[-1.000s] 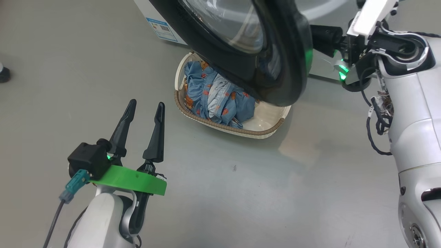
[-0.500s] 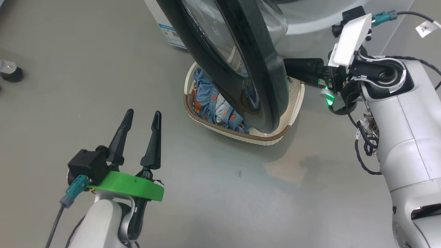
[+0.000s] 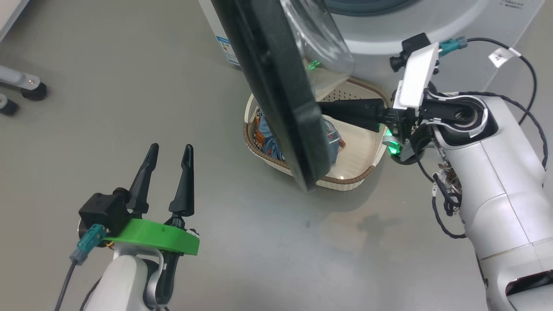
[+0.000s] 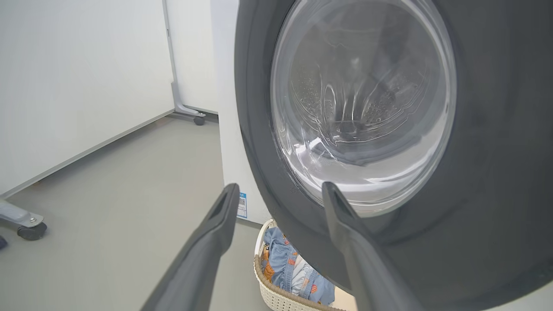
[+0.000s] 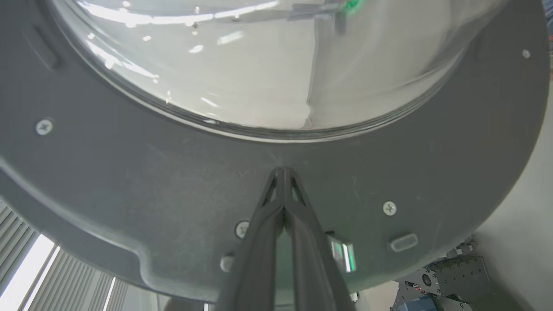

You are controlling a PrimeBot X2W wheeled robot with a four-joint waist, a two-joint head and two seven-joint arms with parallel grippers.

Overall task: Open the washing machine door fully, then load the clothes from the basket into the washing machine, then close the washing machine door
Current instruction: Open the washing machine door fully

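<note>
the right gripper (image 3: 329,112) has its fingers shut tight on nothing so the tips can push the inside of the washing machine door (image 3: 276,86) wide open, the left gripper (image 3: 169,151) hangs with fingers spread and empty, and the clothes (image 3: 265,134) lie in the basket (image 3: 363,172) just under the right fingers.

Floor (image 3: 108,108), plain grey.
Carries the basket (image 3: 345,183), just in front of the washing machine (image 3: 432,36); a wheeled metal foot (image 3: 32,88) stands well apart at the left.
</note>
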